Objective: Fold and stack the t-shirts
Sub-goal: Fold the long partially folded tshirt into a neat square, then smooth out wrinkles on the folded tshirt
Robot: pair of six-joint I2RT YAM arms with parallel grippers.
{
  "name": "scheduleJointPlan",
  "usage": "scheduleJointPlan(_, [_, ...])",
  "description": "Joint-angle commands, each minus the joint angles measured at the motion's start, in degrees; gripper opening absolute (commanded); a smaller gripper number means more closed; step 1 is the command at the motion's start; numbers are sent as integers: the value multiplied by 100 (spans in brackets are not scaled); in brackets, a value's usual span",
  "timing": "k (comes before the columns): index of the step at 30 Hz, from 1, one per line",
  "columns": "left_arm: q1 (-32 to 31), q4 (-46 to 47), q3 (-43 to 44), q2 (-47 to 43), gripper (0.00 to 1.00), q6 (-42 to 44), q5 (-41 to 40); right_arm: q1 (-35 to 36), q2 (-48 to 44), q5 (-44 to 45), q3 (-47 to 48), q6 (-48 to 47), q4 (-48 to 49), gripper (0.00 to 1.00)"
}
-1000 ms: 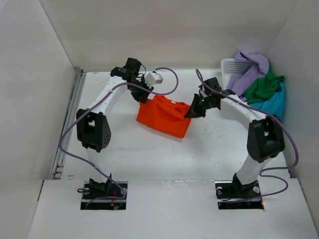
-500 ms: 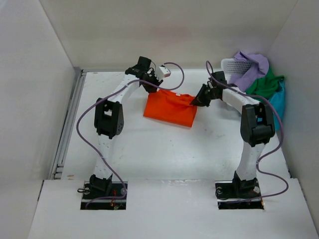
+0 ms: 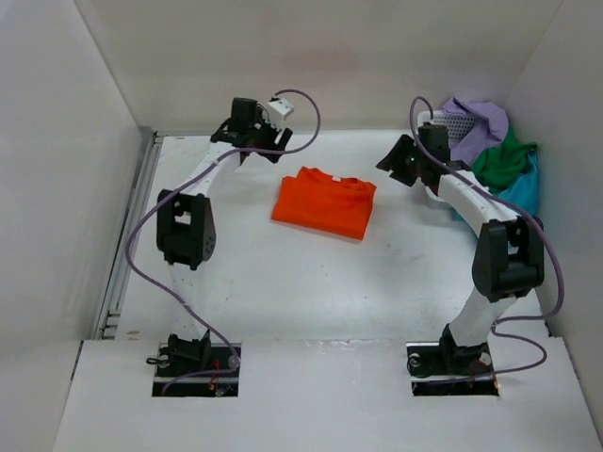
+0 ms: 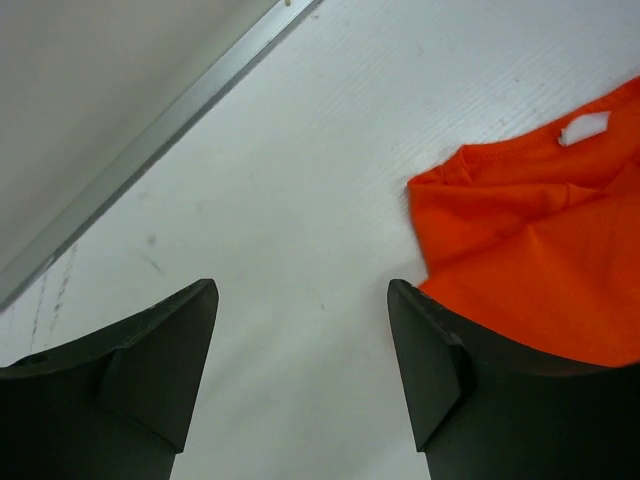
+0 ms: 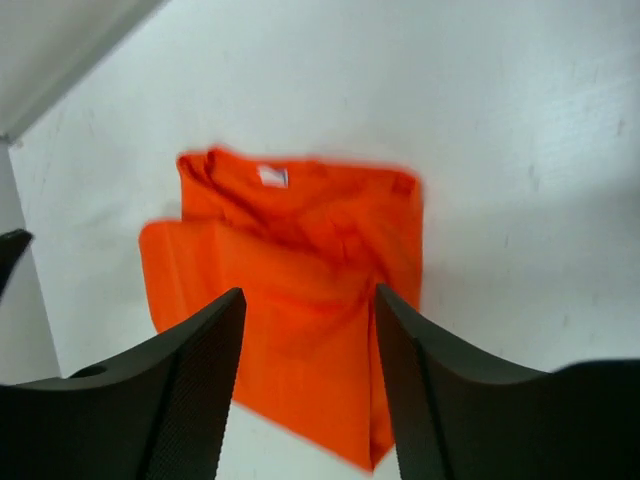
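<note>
The orange t-shirt (image 3: 325, 203) lies folded on the table, collar toward the back wall; it also shows in the wrist views (image 4: 530, 265) (image 5: 300, 270). My left gripper (image 3: 260, 149) (image 4: 300, 335) hovers off its back left corner, open, with only bare table between the fingers. My right gripper (image 3: 399, 162) (image 5: 310, 300) hangs above and to the right of the shirt, open and empty. The lavender t-shirt (image 3: 480, 117), green t-shirt (image 3: 504, 160) and teal t-shirt (image 3: 524, 194) are heaped at the back right.
A white mesh basket (image 3: 443, 122) stands under the heap of shirts at the back right corner. A metal rail (image 3: 132, 235) (image 4: 170, 120) runs along the table's left edge. White walls close in the table on three sides.
Both grippers held the orange shirt's far edge, laid it down, then opened and drew back toward the far corners. The shirt now rests flat and folded.
</note>
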Motion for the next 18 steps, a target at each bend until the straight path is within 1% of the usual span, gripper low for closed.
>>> scheduleJointPlan(1, [61,-618,-1008,-1149,68,-384,740,599,-673,564,-1016,4,-247,63])
scheduleJointPlan(4, [53,-962,-1675,-1246,67,-682,1021,915,-840,714,-1621,371,-212,70])
scheduleJointPlan(7, [35,-963,-2081,-1238,66,-946,1258,1074,-753,574,-2001,680,68,72])
scheduleJointPlan(8, [26,-972,-2100,-1229,66,-965,1312,1092,-736,539,-2046,716,122,72])
scheduleJointPlan(9, [-9,-998,-2196,-1194,65,-1052,1469,1136,-701,356,-2220,881,323,71])
scheduleJointPlan(10, [-44,-998,-2249,-1168,65,-1062,1462,1145,-674,293,-2291,953,385,70])
scheduleJointPlan(14, [-106,-1112,-2364,-905,61,-1114,1234,1233,-604,108,-2564,1155,561,67])
scheduleJointPlan(18, [-150,-1095,-2478,-781,55,-1123,1137,1347,-332,-121,-2512,1155,702,58])
